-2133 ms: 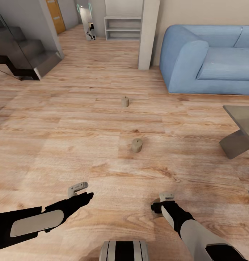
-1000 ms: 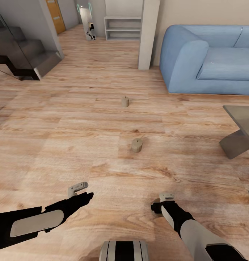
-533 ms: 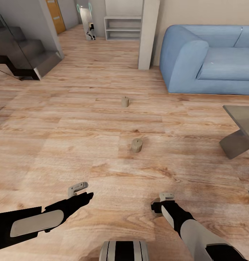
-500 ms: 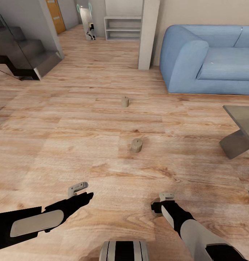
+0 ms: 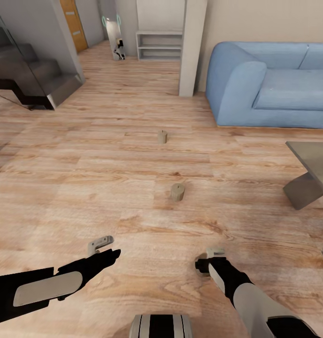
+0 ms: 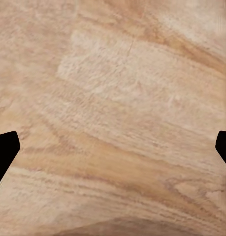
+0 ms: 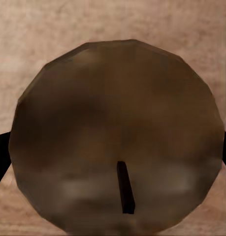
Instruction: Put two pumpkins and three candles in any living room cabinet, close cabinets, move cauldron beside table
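Two tan candles stand on the wood floor ahead, one near (image 5: 177, 192) and one farther (image 5: 162, 136). A third candle (image 7: 117, 132) is between the fingers of my right gripper (image 5: 211, 260), its round top and dark wick seen from above, with the black fingertips (image 7: 0, 152) at its two sides, spread wide. My left gripper (image 5: 107, 249) hangs open over bare floor, its fingertips (image 6: 5, 150) far apart. The grey table (image 5: 311, 159) shows its corner and a slab leg at the right. Pumpkins, cabinet and cauldron are out of view.
A blue sofa (image 5: 274, 89) stands at the back right beside a pale pillar (image 5: 189, 47). Dark stairs (image 5: 34, 80) rise at the left. A low white shelf (image 5: 159, 44) stands far back in the hallway.
The whole picture has shifted slightly, so the camera has moved. Both arms and the candles keep their places.
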Available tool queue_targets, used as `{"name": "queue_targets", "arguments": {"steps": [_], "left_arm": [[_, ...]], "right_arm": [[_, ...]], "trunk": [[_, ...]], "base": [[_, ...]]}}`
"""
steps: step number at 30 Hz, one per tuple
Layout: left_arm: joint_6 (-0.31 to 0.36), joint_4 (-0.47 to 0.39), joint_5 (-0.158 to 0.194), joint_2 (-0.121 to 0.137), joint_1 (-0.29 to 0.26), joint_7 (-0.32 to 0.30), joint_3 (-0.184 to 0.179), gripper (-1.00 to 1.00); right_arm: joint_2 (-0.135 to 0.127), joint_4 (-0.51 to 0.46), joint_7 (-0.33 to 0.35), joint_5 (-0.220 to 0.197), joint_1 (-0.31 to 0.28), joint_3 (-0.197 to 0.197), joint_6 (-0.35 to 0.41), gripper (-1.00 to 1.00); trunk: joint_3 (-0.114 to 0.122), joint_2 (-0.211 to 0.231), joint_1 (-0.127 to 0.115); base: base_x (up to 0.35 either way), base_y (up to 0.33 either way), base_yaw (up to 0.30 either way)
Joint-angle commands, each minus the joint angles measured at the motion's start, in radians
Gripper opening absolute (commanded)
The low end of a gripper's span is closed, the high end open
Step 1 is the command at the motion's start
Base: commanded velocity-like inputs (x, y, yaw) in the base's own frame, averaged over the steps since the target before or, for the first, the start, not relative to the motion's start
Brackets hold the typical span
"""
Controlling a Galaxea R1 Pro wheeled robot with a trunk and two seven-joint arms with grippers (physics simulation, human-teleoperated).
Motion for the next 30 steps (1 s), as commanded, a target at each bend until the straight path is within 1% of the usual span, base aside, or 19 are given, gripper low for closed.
{"name": "queue_targets", "arguments": {"steps": [1, 5, 7, 9, 10, 11, 12, 16, 17, 19, 20, 21, 22, 23, 24, 25, 26, 28, 30], "left_arm": [[-0.006, 0.005, 0.005, 0.000, -0.002, 0.001, -0.002, 1.00], [-0.005, 0.016, 0.006, -0.001, -0.002, 0.001, -0.002, 1.00], [-0.005, 0.019, 0.006, -0.001, -0.002, 0.001, -0.002, 1.00], [-0.005, 0.019, 0.006, -0.001, -0.002, 0.001, -0.002, 1.00], [-0.005, 0.021, 0.006, -0.001, -0.002, 0.001, -0.002, 1.00], [-0.005, 0.022, 0.006, -0.001, -0.002, 0.001, -0.002, 1.00], [-0.005, 0.026, 0.006, -0.002, -0.002, 0.001, -0.002, 1.00], [-0.003, 0.057, 0.006, -0.004, -0.002, 0.001, -0.003, 1.00], [0.000, 0.093, 0.006, -0.010, -0.002, 0.000, -0.004, 1.00], [0.001, 0.134, 0.007, -0.029, -0.002, 0.000, -0.004, 1.00], [0.003, 0.172, 0.010, -0.047, -0.002, 0.001, -0.004, 1.00], [0.006, 0.220, 0.023, -0.065, -0.002, 0.002, -0.004, 1.00], [0.027, 0.284, 0.072, -0.087, -0.002, 0.003, -0.004, 1.00], [0.057, 0.313, 0.110, -0.102, -0.002, 0.003, -0.006, 1.00], [0.098, 0.336, 0.141, -0.114, -0.002, 0.003, -0.007, 1.00], [0.120, 0.346, 0.151, -0.118, -0.002, 0.004, -0.007, 1.00], [0.163, 0.363, 0.166, -0.123, -0.002, 0.004, -0.007, 1.00], [0.201, 0.378, 0.176, -0.126, -0.002, 0.005, -0.007, 1.00], [0.217, 0.385, 0.167, -0.123, -0.002, 0.004, -0.005, 1.00]], "right_arm": [[0.000, -0.025, -0.005, -0.002, 0.002, 0.002, 0.010, -1.00], [0.000, -0.144, -0.006, -0.003, 0.020, 0.002, 0.064, -1.00], [0.000, -0.241, -0.006, -0.003, 0.062, 0.002, 0.116, -1.00], [0.001, -0.300, -0.006, -0.003, 0.091, 0.002, 0.144, -1.00], [0.001, -0.363, -0.006, -0.003, 0.121, 0.002, 0.173, -1.00], [0.001, -0.395, -0.006, -0.003, 0.136, 0.002, 0.189, -1.00], [0.002, -0.459, -0.006, -0.003, 0.166, 0.002, 0.220, -1.00], [0.003, -0.608, -0.006, -0.006, 0.238, 0.002, 0.302, -1.00], [0.003, -0.635, -0.006, -0.006, 0.252, 0.002, 0.318, -1.00], [0.003, -0.646, -0.006, -0.006, 0.257, 0.002, 0.325, -1.00], [0.003, -0.647, -0.006, -0.006, 0.258, 0.001, 0.326, -1.00], [0.002, -0.650, -0.006, -0.006, 0.259, 0.001, 0.328, -1.00], [0.002, -0.651, -0.006, -0.006, 0.260, 0.001, 0.328, -1.00], [0.002, -0.652, -0.006, -0.006, 0.261, 0.001, 0.327, -1.00], [0.002, -0.653, -0.006, -0.006, 0.261, 0.001, 0.327, -1.00], [0.002, -0.653, -0.006, -0.006, 0.261, 0.001, 0.327, -1.00], [0.002, -0.653, -0.006, -0.006, 0.261, 0.001, 0.328, -1.00], [0.002, -0.653, -0.006, -0.006, 0.262, 0.001, 0.329, -1.00], [0.002, -0.653, -0.006, -0.006, 0.262, 0.001, 0.330, -1.00]], "trunk": [[0.003, 0.000, -0.001], [0.019, 0.001, -0.002], [0.026, 0.001, -0.003], [0.034, 0.002, -0.004], [0.038, 0.002, -0.005], [0.042, 0.002, -0.005], [0.046, 0.003, -0.005], [0.061, 0.003, -0.007], [0.065, 0.004, -0.008], [0.073, 0.004, -0.009], [0.077, 0.004, -0.009], [0.080, 0.005, -0.010], [0.084, 0.005, -0.010], [0.088, 0.005, -0.010], [0.092, 0.005, -0.011], [0.096, 0.006, -0.011], [0.100, 0.006, -0.012], [0.108, 0.006, -0.013], [0.115, 0.007, -0.014]], "base": [[0.000, 0.000, 0.000], [0.000, 0.000, 0.000], [0.000, 0.000, 0.000], [0.000, 0.000, 0.000], [0.000, 0.000, 0.000], [0.000, 0.000, 0.000], [0.000, 0.000, 0.000], [0.000, 0.000, 0.000], [0.000, 0.000, 0.000], [0.000, 0.000, 0.000], [0.000, 0.000, 0.000], [0.000, 0.000, 0.000], [0.000, 0.000, 0.000], [0.000, 0.000, 0.000], [0.000, 0.000, 0.000], [0.000, 0.000, 0.000], [0.000, 0.000, 0.000], [0.000, 0.000, 0.000], [0.000, 0.000, 0.000]]}}
